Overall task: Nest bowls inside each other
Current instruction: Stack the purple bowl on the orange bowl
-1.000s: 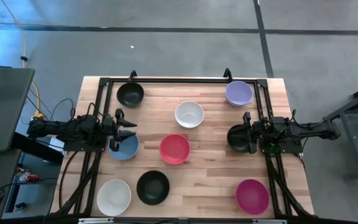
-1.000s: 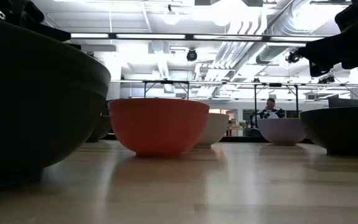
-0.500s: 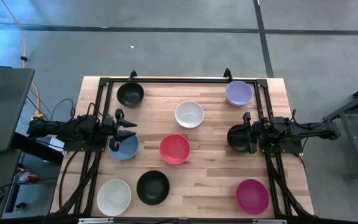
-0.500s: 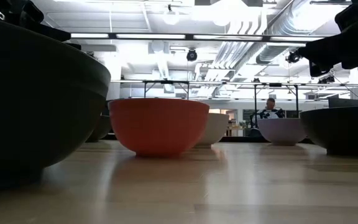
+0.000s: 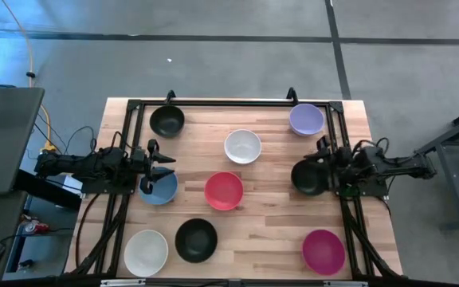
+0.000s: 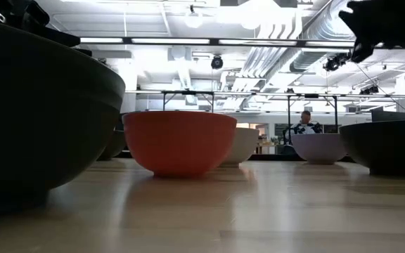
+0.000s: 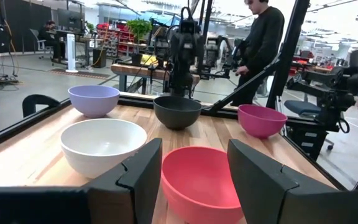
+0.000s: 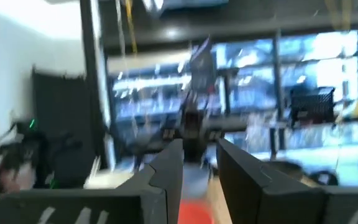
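Wooden slatted table [image 5: 269,231] seen from above, with bowls spread across it and a dark robot arm at each side.

Left gripper [image 5: 164,165] hovers, fingers spread and empty, above the blue bowl [image 5: 158,189], beside the red bowl [image 5: 224,191]. Right gripper [image 5: 319,150] sits over the black bowl [image 5: 307,178]'s rim at the right edge, fingers narrowly parted; grip unclear. White bowl [image 5: 243,147] sits centrally, lavender bowl [image 5: 306,119] and magenta bowl [image 5: 323,250] on the right.
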{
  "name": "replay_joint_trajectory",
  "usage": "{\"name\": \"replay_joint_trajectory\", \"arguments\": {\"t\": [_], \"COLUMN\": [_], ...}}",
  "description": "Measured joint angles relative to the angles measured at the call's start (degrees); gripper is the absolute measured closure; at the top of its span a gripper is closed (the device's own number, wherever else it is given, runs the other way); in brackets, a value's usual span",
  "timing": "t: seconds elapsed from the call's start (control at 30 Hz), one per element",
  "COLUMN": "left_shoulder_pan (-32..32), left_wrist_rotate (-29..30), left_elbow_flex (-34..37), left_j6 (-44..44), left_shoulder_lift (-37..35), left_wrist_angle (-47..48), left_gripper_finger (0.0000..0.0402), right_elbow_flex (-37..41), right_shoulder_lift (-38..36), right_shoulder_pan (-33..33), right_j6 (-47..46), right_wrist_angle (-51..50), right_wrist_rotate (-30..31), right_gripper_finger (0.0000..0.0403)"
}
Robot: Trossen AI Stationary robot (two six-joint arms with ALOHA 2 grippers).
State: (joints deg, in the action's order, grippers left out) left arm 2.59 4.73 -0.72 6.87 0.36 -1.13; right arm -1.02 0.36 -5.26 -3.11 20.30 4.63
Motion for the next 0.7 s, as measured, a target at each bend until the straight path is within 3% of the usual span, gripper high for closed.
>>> {"name": "replay_joint_trajectory", "arguments": {"t": [0.1,0.2,0.27,0.43,0.53,0.7], "left_shoulder_pan": [0.0,0.0,0.0,0.0,0.0,0.0], "left_wrist_rotate": [0.0,0.0,0.0,0.0,0.0,0.0], "left_elbow_flex": [0.0,0.0,0.0,0.0,0.0,0.0], "left_j6": [0.0,0.0,0.0,0.0,0.0,0.0], "left_shoulder_lift": [0.0,0.0,0.0,0.0,0.0,0.0], "left_wrist_angle": [0.0,0.0,0.0,0.0,0.0,0.0], "left_gripper_finger": [0.0229,0.0229,0.0229,0.0229,0.0229,0.0229], "right_elbow_flex": [-1.5,-5.6,-9.7,-24.4,-35.7,-55.5], "right_shoulder_lift": [0.1,0.0,0.5,6.1,12.7,26.4], "right_shoulder_pan": [0.0,0.0,0.0,0.0,0.0,0.0], "right_j6": [-1.4,-5.0,-8.5,-18.3,-24.7,-27.6], "right_wrist_angle": [1.2,-3.4,-9.4,-30.6,-45.2,-68.1], "right_wrist_rotate": [5.7,17.3,25.6,38.3,41.9,41.1], "right_gripper_finger": [0.0311,0.0311,0.0311,0.0311,0.0311,0.0311]}}
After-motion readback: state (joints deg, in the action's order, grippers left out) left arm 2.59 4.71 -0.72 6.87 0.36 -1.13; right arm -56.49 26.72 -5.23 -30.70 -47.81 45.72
